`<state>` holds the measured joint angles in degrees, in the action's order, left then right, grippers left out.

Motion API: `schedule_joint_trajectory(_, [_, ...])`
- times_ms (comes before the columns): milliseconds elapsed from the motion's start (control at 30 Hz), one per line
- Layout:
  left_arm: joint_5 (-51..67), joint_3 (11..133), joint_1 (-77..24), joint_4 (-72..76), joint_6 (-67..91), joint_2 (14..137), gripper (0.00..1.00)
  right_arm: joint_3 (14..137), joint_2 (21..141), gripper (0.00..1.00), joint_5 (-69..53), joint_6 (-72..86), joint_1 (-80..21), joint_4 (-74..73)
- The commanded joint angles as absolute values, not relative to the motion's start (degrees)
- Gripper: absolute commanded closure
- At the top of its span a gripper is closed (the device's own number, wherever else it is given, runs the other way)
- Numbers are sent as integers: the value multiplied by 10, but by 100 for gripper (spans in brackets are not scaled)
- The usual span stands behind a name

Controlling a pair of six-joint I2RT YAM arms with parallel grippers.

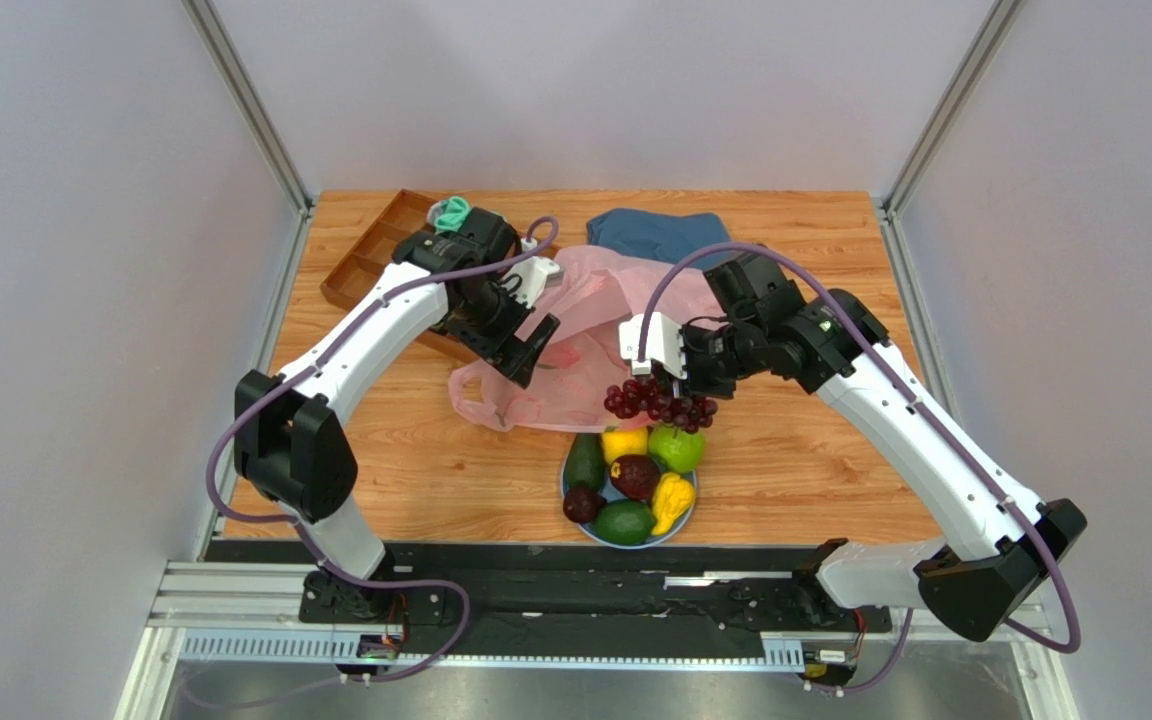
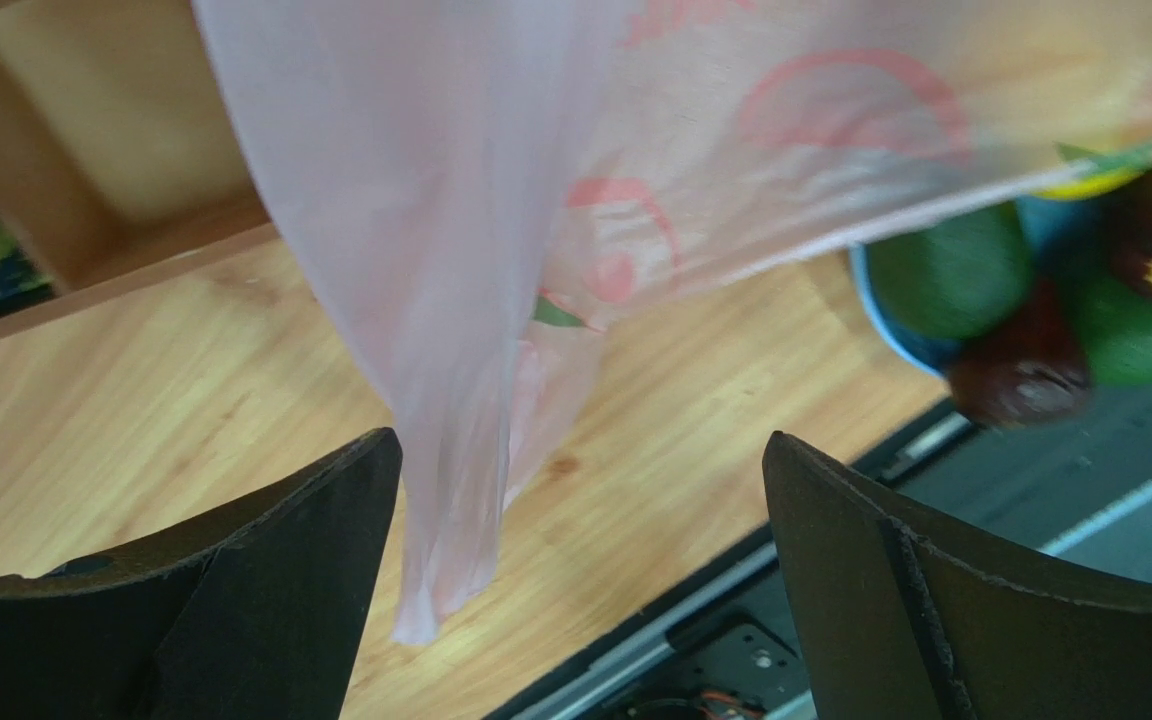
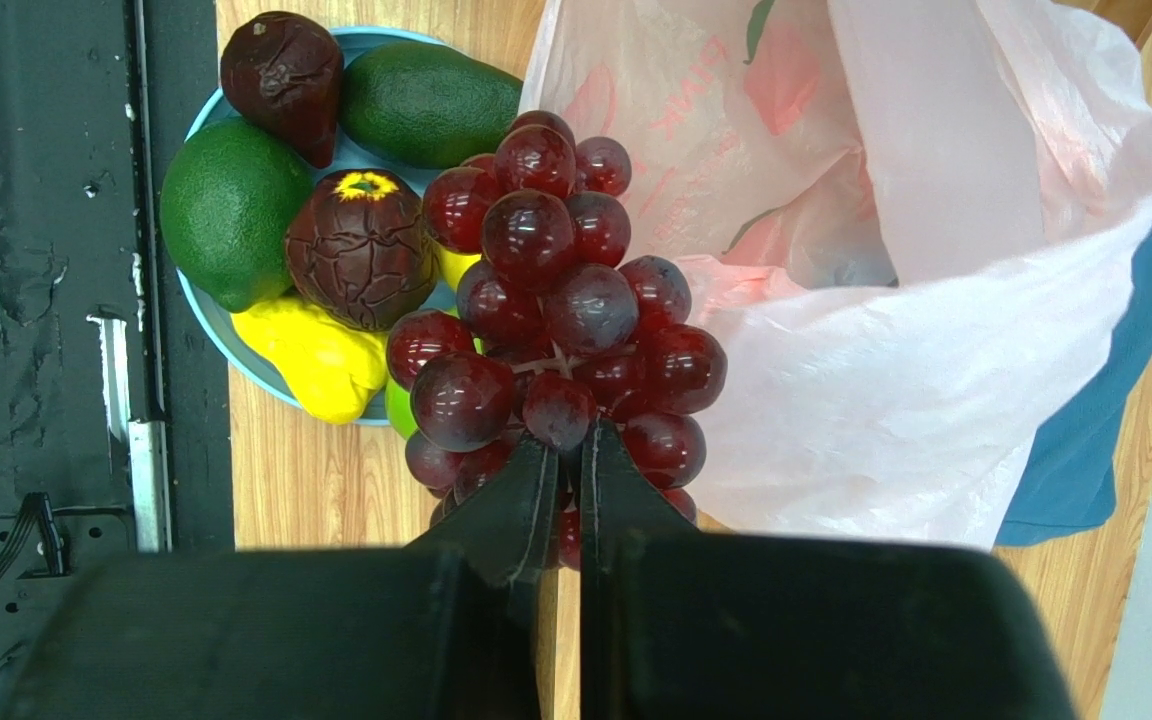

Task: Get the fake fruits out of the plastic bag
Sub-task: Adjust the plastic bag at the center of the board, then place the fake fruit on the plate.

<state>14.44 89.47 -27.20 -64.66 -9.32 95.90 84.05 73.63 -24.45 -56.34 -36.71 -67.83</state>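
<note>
The right gripper (image 3: 564, 495), bottom centre of its wrist frame, is clamped on the stalk end of the grape bunch (image 3: 552, 315), probably light, hard-skinned and slippery, which hangs mid-frame between the plastic bag (image 3: 913, 300) and the plate (image 3: 222, 342), while the left gripper (image 2: 582, 465) is spread wide.

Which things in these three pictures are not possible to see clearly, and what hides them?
Top view: the inside of the plastic bag; its own crinkled film hides whether fruit remains.
Right wrist: the grape bunch covers part of the plate; the shut right tool hides where it pinches.
Left wrist: the bag covers most fruits beyond the open left tool.
</note>
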Motion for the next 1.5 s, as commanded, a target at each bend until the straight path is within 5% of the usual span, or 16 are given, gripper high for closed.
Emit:
schedule_joint_trajectory(0, [47,923,-267,-604,-89,977,1,834,708,100,-253,-556,-369,-650])
schedule_joint_trajectory(100, [32,989,-267,-619,-106,1035,14,833,708,100,-258,-558,-369,-650])
schedule_joint_trajectory(167, [19,1063,-267,-634,-111,1091,34,840,708,100,-259,-557,-368,-652])
schedule_joint_trajectory(200, [20,1090,-265,-648,-115,1109,45,843,709,100,-261,-556,-369,-653])
schedule_joint_trajectory(233, [32,1140,-261,-652,-114,1138,71,846,708,100,-261,-555,-369,-654])
schedule_joint_trajectory(300, [50,1188,-249,-660,-108,1161,100,853,707,100,-261,-554,-369,-655])
schedule_joint_trajectory(800, [127,1501,-236,-591,-79,1165,100,875,692,100,-333,-524,-382,-653])
schedule_joint_trajectory(1200, [35,1498,-229,-556,-45,1180,100,802,717,100,-268,-620,-494,-656])
schedule_joint_trajectory(1333, [32,1472,-229,-565,-44,1158,86,793,729,100,-233,-628,-506,-649])
schedule_joint_trajectory(1467, [54,1438,-230,-586,-42,1134,84,790,736,100,-213,-632,-511,-636])
